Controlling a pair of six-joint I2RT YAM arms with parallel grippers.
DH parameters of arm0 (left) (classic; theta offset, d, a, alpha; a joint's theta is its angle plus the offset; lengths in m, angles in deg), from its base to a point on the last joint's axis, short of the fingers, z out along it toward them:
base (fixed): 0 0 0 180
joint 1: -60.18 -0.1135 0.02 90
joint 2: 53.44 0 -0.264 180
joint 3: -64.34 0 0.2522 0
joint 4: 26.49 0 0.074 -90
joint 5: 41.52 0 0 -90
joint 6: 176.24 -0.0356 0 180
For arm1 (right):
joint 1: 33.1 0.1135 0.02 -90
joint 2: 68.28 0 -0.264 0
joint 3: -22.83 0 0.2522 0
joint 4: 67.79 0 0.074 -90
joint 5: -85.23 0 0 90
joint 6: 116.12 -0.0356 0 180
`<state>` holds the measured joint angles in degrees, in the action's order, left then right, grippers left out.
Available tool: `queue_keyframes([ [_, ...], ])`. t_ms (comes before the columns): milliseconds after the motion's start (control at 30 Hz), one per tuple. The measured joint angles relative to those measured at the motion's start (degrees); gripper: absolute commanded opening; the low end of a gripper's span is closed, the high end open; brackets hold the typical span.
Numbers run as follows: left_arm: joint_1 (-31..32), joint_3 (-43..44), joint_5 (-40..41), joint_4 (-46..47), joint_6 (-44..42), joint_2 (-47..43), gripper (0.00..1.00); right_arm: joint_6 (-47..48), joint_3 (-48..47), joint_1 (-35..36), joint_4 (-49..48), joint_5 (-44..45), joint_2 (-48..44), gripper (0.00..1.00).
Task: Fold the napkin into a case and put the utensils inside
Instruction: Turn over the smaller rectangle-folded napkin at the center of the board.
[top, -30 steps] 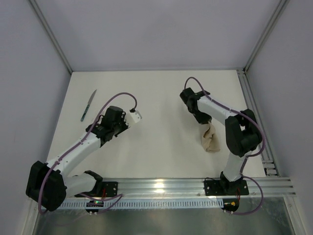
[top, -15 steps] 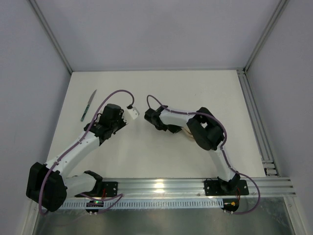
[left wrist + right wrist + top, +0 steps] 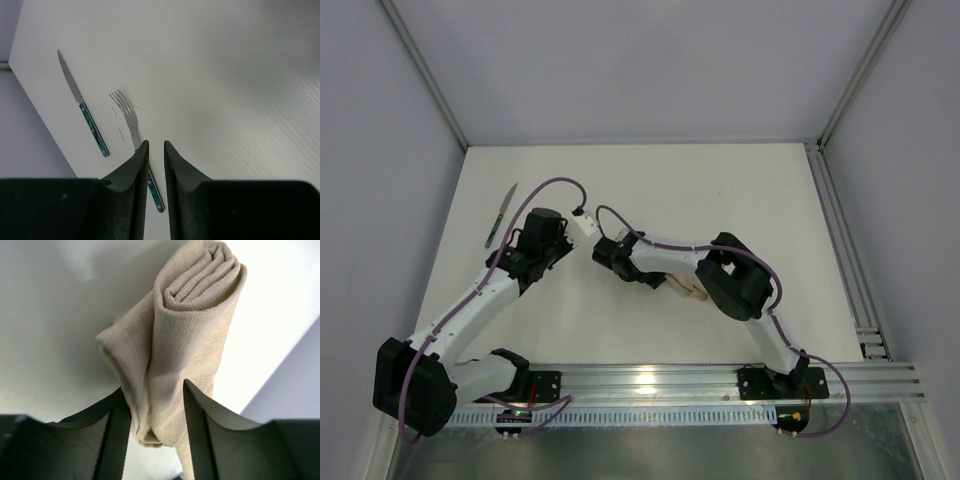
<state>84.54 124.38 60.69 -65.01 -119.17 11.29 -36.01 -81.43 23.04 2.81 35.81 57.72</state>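
Slim white arm links (image 3: pixel 470 310), black joints (image 3: pixel 415 385), looping purple cables (image 3: pixel 555 181)

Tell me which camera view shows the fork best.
The left wrist view. The fork lies beside the knife, tines and neck clear, teal handle partly hidden behind the left gripper. The top external view shows the knife but no fork I can make out; the right wrist view shows the napkin, no fork.

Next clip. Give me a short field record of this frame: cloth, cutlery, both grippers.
napkin: beige-tan cloth rolled into a layered bundle, between the fingers of the right gripper
knife: slim, teal handle, silver blade, flat on the white table
fork: teal handle, silver tines, beside the knife, apart from it
left gripper: narrow gap, over the fork's handle, holding nothing
right gripper: opening around the napkin
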Motion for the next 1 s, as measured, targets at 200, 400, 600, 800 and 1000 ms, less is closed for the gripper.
queue_keyframes([
  [200, -0.7, 0.6, 0.0, -0.4, 0.3, -0.1, 0.21, -2.1, 0.0, 2.8, -5.1, -8.2, -4.3, 0.68],
  [400, -1.8, 1.1, -0.5, -1.3, 1.5, -0.2, 0.23, -4.5, 3.8, 5.4, -11.1, -17.6, -9.2, 0.69],
  [600, -2.4, 3.5, -2.4, -2.6, 3.4, -0.1, 0.27, -5.7, 12.8, 4.4, -12.5, -22.4, -23.6, 0.63],
  [800, -2.6, 8.3, -8.6, -4.7, 6.2, 4.5, 0.31, -6.3, 22.0, -7.0, -16.2, -26.6, -40.3, 0.34],
  [1000, 2.5, 16.6, -13.3, -6.0, 9.3, 15.5, 0.46, -6.5, 32.8, -22.8, -23.6, -31.3, -47.6, 0.10],
])
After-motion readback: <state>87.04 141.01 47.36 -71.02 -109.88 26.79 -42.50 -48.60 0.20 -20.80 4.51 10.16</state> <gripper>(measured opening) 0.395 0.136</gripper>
